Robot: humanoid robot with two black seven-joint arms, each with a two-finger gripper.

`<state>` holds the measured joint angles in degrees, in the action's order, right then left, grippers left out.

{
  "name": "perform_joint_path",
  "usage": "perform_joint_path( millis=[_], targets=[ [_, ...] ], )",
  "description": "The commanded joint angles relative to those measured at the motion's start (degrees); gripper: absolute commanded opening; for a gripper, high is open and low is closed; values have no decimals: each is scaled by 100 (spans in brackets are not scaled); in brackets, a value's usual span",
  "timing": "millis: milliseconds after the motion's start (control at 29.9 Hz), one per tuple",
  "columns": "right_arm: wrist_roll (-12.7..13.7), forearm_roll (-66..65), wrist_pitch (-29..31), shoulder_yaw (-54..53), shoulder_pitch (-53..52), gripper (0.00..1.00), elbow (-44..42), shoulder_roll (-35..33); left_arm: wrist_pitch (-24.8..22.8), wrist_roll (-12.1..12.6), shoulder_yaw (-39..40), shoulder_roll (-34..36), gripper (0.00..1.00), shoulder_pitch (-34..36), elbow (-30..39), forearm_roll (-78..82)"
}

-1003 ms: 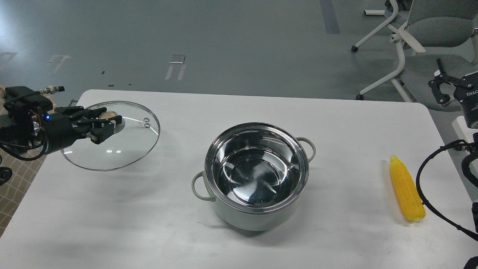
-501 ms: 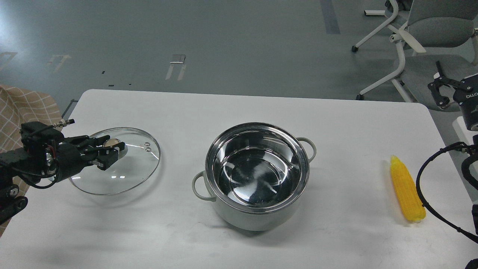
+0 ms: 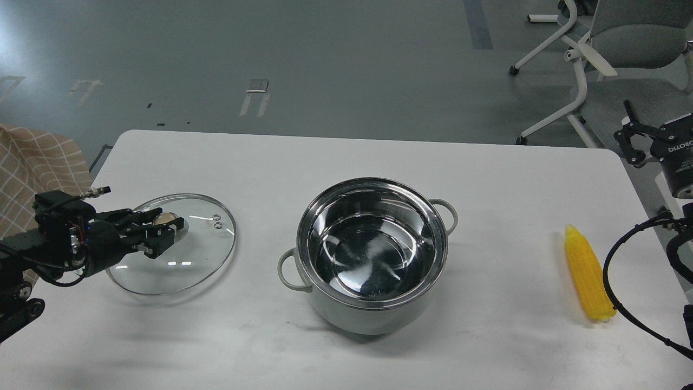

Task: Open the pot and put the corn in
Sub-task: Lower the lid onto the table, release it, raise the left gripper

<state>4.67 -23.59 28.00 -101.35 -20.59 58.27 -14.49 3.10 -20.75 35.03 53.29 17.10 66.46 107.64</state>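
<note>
The left arm comes in low from nine o'clock, its forearm nearly level over the counter edge, and the left pincer points toward three o'clock with its fingers closed around the gold knob of the glass lid. The lid lies at the counter's nine o'clock side; whether its rim touches the surface cannot be told. The right arm stands off the counter at three o'clock, its wrist raised beside the far corner, and the right pincer points toward eleven o'clock, its fingers spread wide and holding nothing. The pot sits uncovered at the counter's centre, its steel inside bare, one loop handle at two o'clock and the other at eight o'clock. The corn lies flat on the counter at the pot's three o'clock, well apart from it, pointed end toward twelve o'clock.
</note>
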Motion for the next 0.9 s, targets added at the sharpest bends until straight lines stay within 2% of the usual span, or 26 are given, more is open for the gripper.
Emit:
perform_joint_path(
  millis=[0, 100, 234, 334, 368, 468, 602, 635, 735, 802, 869],
  targets=[
    [8, 4, 0, -7, -6, 100, 0, -2, 33, 1, -5, -3, 58, -31, -1, -94],
    [8, 4, 0, -7, -7, 100, 0, -10, 59, 1, 4, -3, 69, -31, -1, -112],
    [8, -57, 0, 19, 64, 100, 52, -107, 85, -17, 127, 23, 72, 4, 8, -304],
    [8, -338, 0, 72, 274, 100, 175, -563, 269, -34, 206, 120, 81, 109, 17, -892],
    [8, -565, 0, 98, 327, 100, 245, -851, 375, -34, 354, 155, 87, 179, 17, -1320],
    [-1, -1084, 0, 116, 424, 100, 316, -1362, 402, -43, 654, 138, 95, 678, 17, -2366],
    [-10, -1717, 0, 142, 503, 100, 597, -1811, 402, -105, 698, 102, 95, 1356, 17, -3440],
    [-71, -2058, 0, 142, 634, 100, 789, -2012, 402, -96, 698, 94, 95, 1618, 17, -3921],
    [-518, -3050, 0, 151, 950, 100, 1211, -2583, 376, -70, 681, -177, 95, 2190, -1, -5012],
    [-616, -3632, 0, 160, 1074, 100, 1388, -2726, 349, -61, 681, -345, 95, 2411, -80, -5304],
    [-677, -4895, 0, 300, 1110, 100, 1625, -2735, 148, -52, 698, -722, 95, 2788, -386, -5796]
  ],
)
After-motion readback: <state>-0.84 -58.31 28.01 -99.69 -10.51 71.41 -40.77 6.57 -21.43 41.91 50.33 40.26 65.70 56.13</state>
